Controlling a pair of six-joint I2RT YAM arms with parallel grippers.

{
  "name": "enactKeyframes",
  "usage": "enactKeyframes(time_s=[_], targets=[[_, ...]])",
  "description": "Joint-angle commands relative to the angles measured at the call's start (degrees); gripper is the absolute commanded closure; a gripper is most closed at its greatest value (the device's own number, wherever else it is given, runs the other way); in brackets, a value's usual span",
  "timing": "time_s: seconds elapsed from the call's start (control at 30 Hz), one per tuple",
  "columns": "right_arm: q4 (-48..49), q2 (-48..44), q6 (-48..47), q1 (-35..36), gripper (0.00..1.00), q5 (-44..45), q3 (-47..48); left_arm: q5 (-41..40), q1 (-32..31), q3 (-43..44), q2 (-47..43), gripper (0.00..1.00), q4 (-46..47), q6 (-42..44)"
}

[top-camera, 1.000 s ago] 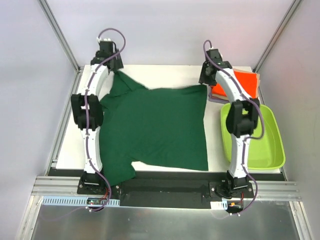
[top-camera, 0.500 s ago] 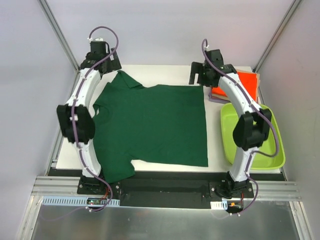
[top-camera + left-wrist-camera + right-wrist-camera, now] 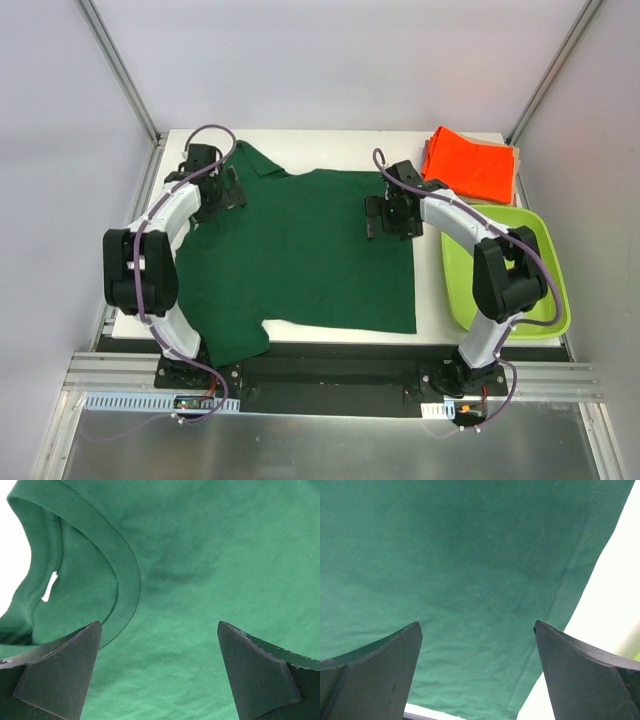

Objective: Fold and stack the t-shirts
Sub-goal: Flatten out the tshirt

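The dark green shirt (image 3: 300, 250) lies spread flat on the white table, with one sleeve hanging over the front left edge. My left gripper (image 3: 228, 196) is open and empty just above the shirt near its collar. The left wrist view shows green cloth and a stitched band (image 3: 125, 565) between my open left gripper (image 3: 159, 626). My right gripper (image 3: 376, 216) is open and empty over the shirt's upper right part. The right wrist view shows my right gripper (image 3: 476, 625) over cloth near the side hem (image 3: 570, 580). The folded orange shirt (image 3: 470, 165) lies at the back right. Anything under it is mostly hidden.
A lime-green plastic bin (image 3: 540, 300) stands at the right edge of the table, beside the right arm. Bare white table (image 3: 620, 605) shows between the shirt and the bin. Metal frame posts rise at the back corners.
Both grippers have left the shirt's far corners and come down toward the front, over the cloth. The shirt's far edge now lies flat. The orange shirt is uncovered.
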Motion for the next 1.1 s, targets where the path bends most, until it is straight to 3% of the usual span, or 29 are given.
enactKeyframes(time_s=[0.0,0.47,0.57,0.6,0.9,1.07], targets=[[3.50,4.41,0.09,-0.82,0.04,1.38,1.11,1.88,0.52,1.20,5.42,0.01,-0.31,-1.21],[-0.28,19.98,1.66,-7.15,0.04,-0.64,13.14,6.71,2.46,16.49,25.20,0.01,-2.86,-1.56],[-0.72,22.09,1.58,-8.03,0.04,-1.51,16.30,7.86,2.46,20.88,28.54,0.11,-3.65,-1.65],[-1.50,23.05,1.49,-8.21,0.04,-1.43,17.80,8.04,2.46,22.20,29.34,0.01,-4.18,-2.00],[-6.34,31.84,-0.62,-10.31,0.04,-2.30,34.14,14.27,5.36,37.49,38.30,0.01,-6.29,-2.62],[-8.36,33.70,-3.08,-10.23,0.04,-2.39,41.00,15.68,5.53,44.35,37.88,0.01,-6.99,-2.62]])
